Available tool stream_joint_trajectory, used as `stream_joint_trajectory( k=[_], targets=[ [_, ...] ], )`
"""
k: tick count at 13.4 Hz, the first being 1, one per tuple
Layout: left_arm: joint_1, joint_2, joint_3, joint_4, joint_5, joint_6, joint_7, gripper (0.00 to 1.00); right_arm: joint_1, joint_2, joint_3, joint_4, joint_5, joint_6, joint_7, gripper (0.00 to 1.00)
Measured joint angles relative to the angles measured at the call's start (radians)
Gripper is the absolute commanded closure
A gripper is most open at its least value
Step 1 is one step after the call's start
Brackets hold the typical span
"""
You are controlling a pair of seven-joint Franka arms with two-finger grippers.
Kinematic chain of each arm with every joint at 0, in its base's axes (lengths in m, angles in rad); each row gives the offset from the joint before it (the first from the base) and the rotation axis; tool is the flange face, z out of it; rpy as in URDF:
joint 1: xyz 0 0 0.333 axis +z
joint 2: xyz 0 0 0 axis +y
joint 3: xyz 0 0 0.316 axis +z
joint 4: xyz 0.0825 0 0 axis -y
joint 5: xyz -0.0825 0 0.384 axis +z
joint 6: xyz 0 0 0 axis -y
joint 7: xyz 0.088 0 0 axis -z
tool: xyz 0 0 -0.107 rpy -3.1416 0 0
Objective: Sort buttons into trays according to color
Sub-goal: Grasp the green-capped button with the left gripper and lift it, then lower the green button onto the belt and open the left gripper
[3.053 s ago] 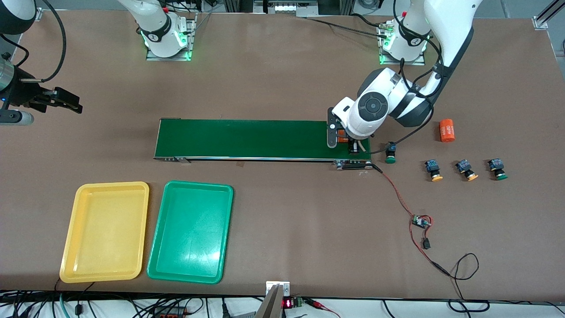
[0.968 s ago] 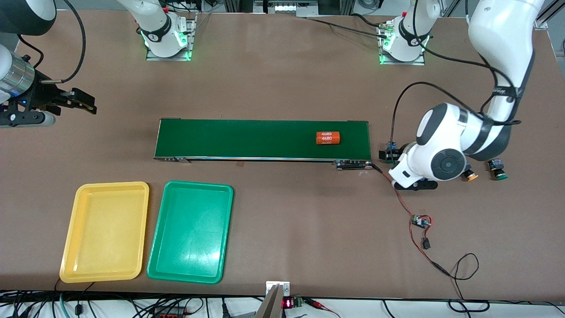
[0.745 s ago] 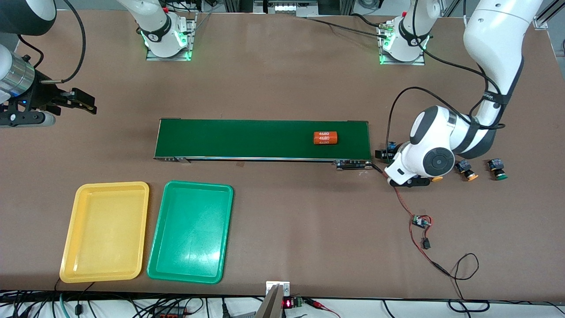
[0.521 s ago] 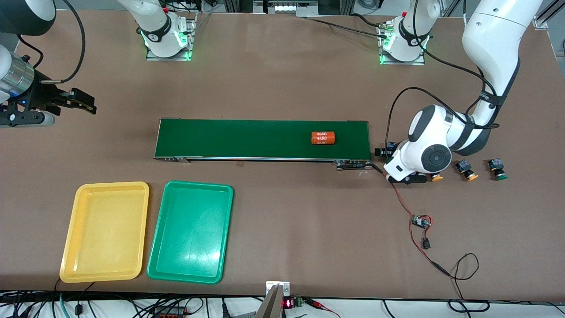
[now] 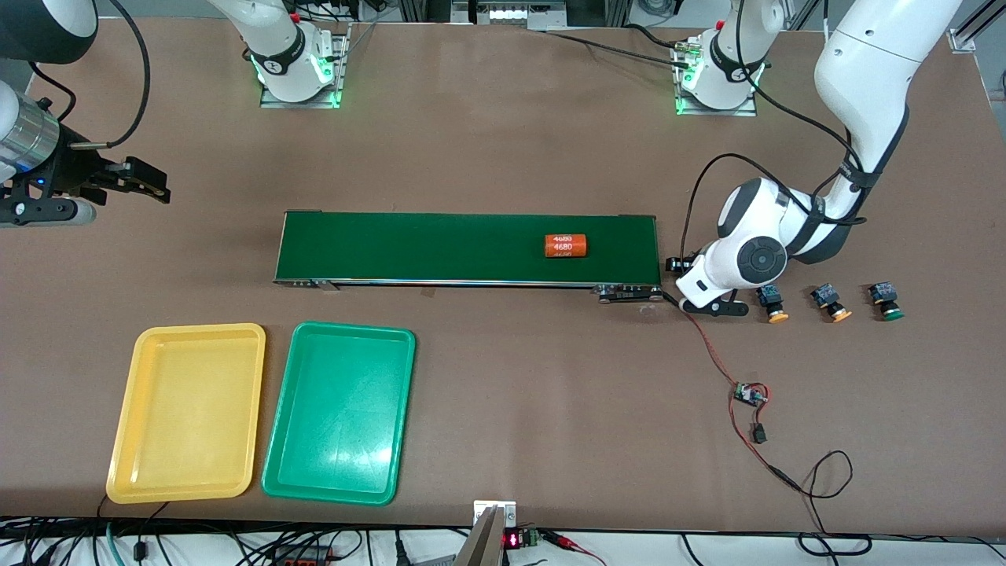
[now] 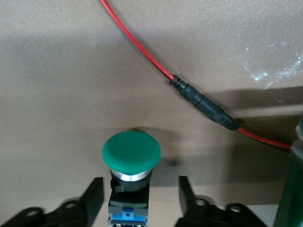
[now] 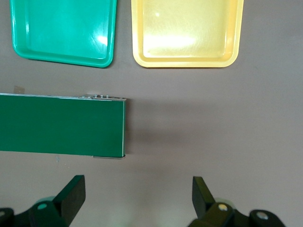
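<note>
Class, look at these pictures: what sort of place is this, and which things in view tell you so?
Most likely a robotics lab or test bench. Two robot arms are bolted to a brown table, a short green conveyor belt with loose wiring lies between them, and the left pincer hangs open around a green push-button.

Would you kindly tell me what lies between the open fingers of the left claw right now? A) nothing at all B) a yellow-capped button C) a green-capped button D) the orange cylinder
C: in the left wrist view the green-capped button sits on the table between the two spread fingers of the left claw, which have not closed on it.
</note>
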Motion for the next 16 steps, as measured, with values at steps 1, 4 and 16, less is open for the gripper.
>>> stream_joint_trajectory(
  k=[1,4,16],
  targets=[
    [0.000,-0.001,0.000,0.000,0.000,0.002,0.000,0.83,0.000,0.000,0.000,0.000,0.000,0.000,0.000,0.00],
    [0.000,-0.016,-0.002,0.001,0.000,0.003,0.002,0.85,0.000,0.000,0.000,0.000,0.000,0.000,0.000,0.00],
    [-0.061,-0.086,-0.269,0.203,0.002,-0.359,0.392,0.79,0.000,0.000,0.000,-0.001,0.000,0.000,0.000,0.00]
  ],
)
